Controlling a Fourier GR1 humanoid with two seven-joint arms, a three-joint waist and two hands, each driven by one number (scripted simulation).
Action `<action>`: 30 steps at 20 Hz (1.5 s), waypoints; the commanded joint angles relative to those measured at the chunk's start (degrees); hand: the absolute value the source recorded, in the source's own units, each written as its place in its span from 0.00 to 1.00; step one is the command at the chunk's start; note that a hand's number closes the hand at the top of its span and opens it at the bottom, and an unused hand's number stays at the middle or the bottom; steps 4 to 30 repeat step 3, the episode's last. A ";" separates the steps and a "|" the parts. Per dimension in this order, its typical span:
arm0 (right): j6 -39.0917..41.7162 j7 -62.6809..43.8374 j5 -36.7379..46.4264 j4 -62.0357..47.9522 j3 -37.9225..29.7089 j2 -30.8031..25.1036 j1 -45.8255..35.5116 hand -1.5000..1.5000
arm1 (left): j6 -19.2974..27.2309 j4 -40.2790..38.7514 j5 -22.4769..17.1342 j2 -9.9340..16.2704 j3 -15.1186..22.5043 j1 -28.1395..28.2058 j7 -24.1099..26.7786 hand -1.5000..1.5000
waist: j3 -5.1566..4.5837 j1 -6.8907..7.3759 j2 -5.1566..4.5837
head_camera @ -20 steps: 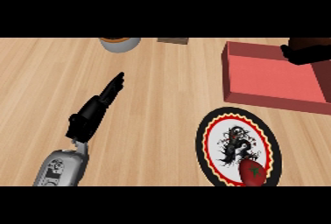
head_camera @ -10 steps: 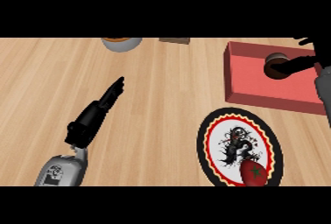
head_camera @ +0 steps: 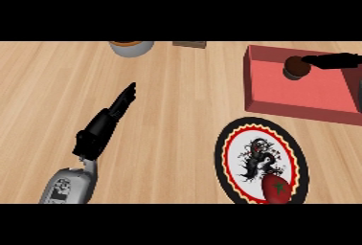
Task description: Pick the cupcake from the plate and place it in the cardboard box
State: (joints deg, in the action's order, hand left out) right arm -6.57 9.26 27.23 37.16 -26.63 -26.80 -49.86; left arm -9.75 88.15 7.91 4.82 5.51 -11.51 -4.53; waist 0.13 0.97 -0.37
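My right hand point(head_camera: 332, 60) reaches in from the right edge over the cardboard box point(head_camera: 304, 98), its fingers meeting the cupcake point(head_camera: 296, 66).

The one cupcake sits inside the box near its far wall; I cannot tell whether my fingers are curled round it or only touching it. The box lies against the right edge of the counter point(head_camera: 176, 105), with one plate point(head_camera: 230, 158) near its front wall, at the lower right, carrying a single red fruit point(head_camera: 277, 188) on its near rim. My left hand point(head_camera: 106, 125) rests open on the counter at the left, fingers straight, holding nothing. A wide stretch of bare wood lies between it and the box. At the far edge stand one bowl point(head_camera: 131, 47) and one small brown block point(head_camera: 189, 44).
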 commanded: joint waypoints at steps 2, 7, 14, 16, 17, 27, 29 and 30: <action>4.23 4.61 -10.39 -2.31 -9.43 -4.25 -0.91 0.00 | -0.37 0.85 -0.17 -0.01 0.10 -0.18 -1.94 0.50 | 0.00 -0.18 0.04; 4.13 6.59 -11.28 -3.25 -10.52 -4.84 1.38 0.00 | -0.66 1.02 -0.15 0.46 0.02 1.83 0.33 0.50 | -0.02 -0.20 0.05; 4.13 6.59 -11.28 -3.25 -10.52 -4.84 1.38 0.00 | -0.66 1.02 -0.15 0.46 0.02 1.83 0.33 0.50 | -0.02 -0.20 0.05; 4.13 6.59 -11.28 -3.25 -10.52 -4.84 1.38 0.00 | -0.66 1.02 -0.15 0.46 0.02 1.83 0.33 0.50 | -0.02 -0.20 0.05; 4.13 6.59 -11.28 -3.25 -10.52 -4.84 1.38 0.00 | -0.66 1.02 -0.15 0.46 0.02 1.83 0.33 0.50 | -0.02 -0.20 0.05; 4.13 6.59 -11.28 -3.25 -10.52 -4.84 1.38 0.00 | -0.66 1.02 -0.15 0.46 0.02 1.83 0.33 0.50 | -0.02 -0.20 0.05; 4.13 6.59 -11.28 -3.25 -10.52 -4.84 1.38 0.00 | -0.66 1.02 -0.15 0.46 0.02 1.83 0.33 0.50 | -0.02 -0.20 0.05; 4.13 6.59 -11.28 -3.25 -10.52 -4.84 1.38 0.00 | -0.66 1.02 -0.15 0.46 0.02 1.83 0.33 0.50 | -0.02 -0.20 0.05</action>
